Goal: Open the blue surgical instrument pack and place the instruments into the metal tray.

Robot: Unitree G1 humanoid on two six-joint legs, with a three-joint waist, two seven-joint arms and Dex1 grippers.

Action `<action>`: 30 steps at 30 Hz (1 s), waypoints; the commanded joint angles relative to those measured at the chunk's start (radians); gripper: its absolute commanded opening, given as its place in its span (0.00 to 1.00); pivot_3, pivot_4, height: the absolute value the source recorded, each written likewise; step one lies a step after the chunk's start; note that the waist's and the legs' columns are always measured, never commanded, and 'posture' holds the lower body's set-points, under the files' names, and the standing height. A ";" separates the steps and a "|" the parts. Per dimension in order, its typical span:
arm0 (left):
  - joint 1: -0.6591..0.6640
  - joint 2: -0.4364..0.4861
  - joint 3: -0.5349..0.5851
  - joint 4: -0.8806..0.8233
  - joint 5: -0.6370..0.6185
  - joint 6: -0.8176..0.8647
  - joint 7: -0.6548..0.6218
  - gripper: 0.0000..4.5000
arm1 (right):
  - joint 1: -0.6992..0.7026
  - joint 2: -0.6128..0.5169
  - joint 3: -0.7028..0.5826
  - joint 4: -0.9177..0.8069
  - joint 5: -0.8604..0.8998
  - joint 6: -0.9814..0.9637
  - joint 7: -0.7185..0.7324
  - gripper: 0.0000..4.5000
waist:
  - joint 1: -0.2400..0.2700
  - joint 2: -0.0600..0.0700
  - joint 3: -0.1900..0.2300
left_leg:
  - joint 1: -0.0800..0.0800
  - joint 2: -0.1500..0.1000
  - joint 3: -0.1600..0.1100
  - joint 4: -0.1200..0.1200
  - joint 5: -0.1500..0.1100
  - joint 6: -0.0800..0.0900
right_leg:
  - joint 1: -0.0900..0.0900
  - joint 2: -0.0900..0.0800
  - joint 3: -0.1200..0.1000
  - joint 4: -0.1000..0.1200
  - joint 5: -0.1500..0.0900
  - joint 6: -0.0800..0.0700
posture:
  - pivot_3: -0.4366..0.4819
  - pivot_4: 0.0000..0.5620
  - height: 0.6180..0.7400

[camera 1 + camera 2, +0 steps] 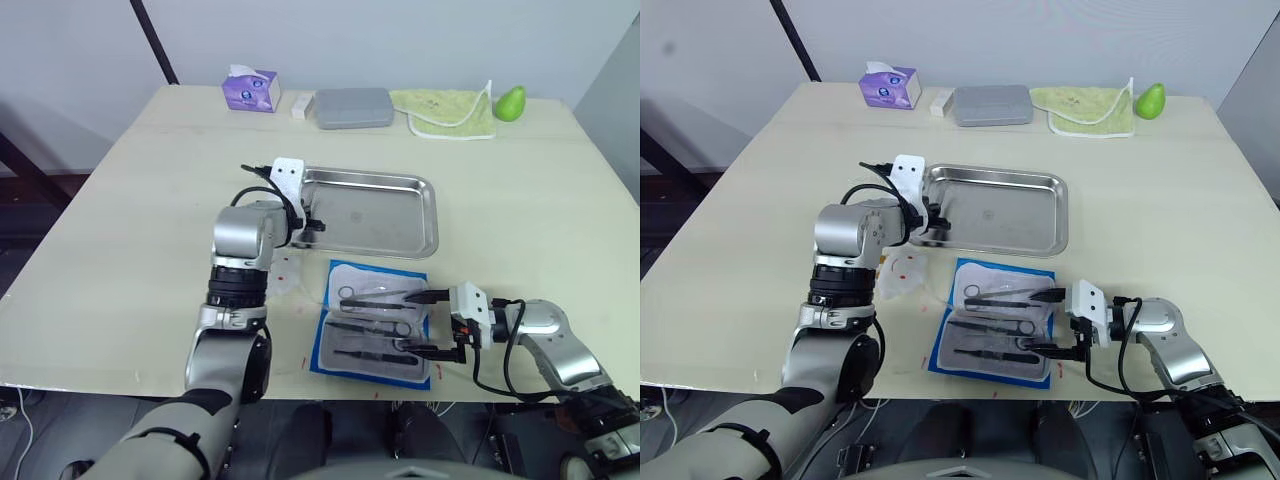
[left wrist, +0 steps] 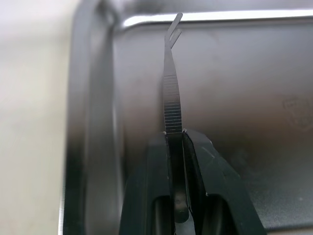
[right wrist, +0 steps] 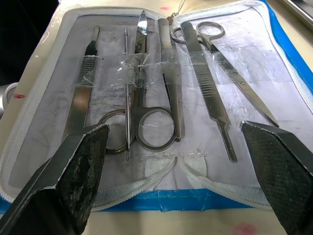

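A: Item one, left claw (image 2: pixel 177 142)?
B: Clamped on ribbed steel tweezers (image 2: pixel 172 88), held upright over the tray's (image 1: pixel 425 215) left end, mid-frame. Likely poised to drop them in.

A: The tray?
B: Shiny stainless, shallow, rounded corners, raised rim. Nothing visible in it so far.

A: Pack (image 1: pixel 372 325)?
B: Lower centre, just below the tray on the worktop (image 1: pixel 120 230). Lying open: blue edging, whitish clear liner, zip border. It presents the tools flat for picking.

A: Contents?
B: Slender dark-silver instruments (image 3: pixel 161 83) side by side: ring-handled scissors, forceps, a thin probe, flat handles. Clear strips seem to hold them down.

A: Right claw (image 1: pixel 430 322)?
B: Spread wide at the pack's right edge, gripping nothing; black textured fingers (image 3: pixel 73 176) flank the row, probably lining up the next pick.
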 commanded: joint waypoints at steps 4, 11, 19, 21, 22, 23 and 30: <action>-0.017 0.017 -0.006 0.003 0.014 -0.036 0.014 0.01 | 0.038 -0.013 0.030 0.044 -0.049 0.046 -0.006 1.00 | 0.000 0.000 0.000 | 0.000 0.000 0.000 0.000 0.000 0.000 | 0.000 0.000 0.000 0.000 0.000 0.000 | 0.48 0.27 1.00; -0.001 0.032 -0.032 0.012 0.014 -0.056 0.009 0.01 | 0.043 -0.013 0.030 0.042 -0.048 0.048 -0.008 1.00 | 0.000 0.000 0.000 | 0.000 0.000 0.000 0.000 0.000 0.000 | 0.000 0.000 0.000 0.000 0.000 0.000 | 0.48 0.27 1.00; 0.015 0.041 -0.042 0.033 0.015 -0.085 0.012 0.01 | 0.045 -0.012 0.029 0.041 -0.048 0.048 -0.009 1.00 | 0.000 0.000 0.000 | 0.000 0.000 0.000 0.000 0.000 0.000 | 0.000 0.000 -0.001 0.000 0.000 0.000 | 0.48 0.27 1.00; 0.018 0.041 -0.043 0.034 0.015 -0.088 0.013 0.01 | 0.045 -0.012 0.029 0.041 -0.048 0.049 -0.010 1.00 | 0.000 0.000 0.000 | 0.000 0.000 -0.001 0.000 0.000 0.000 | 0.000 0.000 -0.001 0.000 0.000 0.000 | 0.48 0.27 1.00; 0.020 0.041 -0.043 0.035 0.015 -0.089 0.014 0.01 | 0.045 -0.012 0.029 0.042 -0.048 0.049 -0.010 1.00 | 0.000 0.000 0.000 | 0.000 0.000 -0.001 0.000 0.000 0.000 | 0.000 0.000 -0.001 0.000 0.000 0.000 | 0.48 0.27 1.00; 0.021 0.041 -0.043 0.035 0.014 -0.090 0.014 0.01 | 0.045 -0.012 0.029 0.042 -0.048 0.049 -0.009 1.00 | 0.000 0.000 0.000 | 0.000 0.000 -0.001 0.000 0.000 0.000 | 0.000 0.000 -0.001 0.000 0.000 0.000 | 0.48 0.27 1.00; 0.026 0.035 -0.036 0.025 0.007 -0.085 0.020 0.10 | 0.047 -0.015 0.028 0.041 -0.047 0.049 -0.009 1.00 | 0.000 0.000 0.000 | 0.000 0.000 -0.001 0.000 0.000 0.000 | 0.000 0.000 -0.001 0.000 0.000 0.000 | 0.48 0.27 1.00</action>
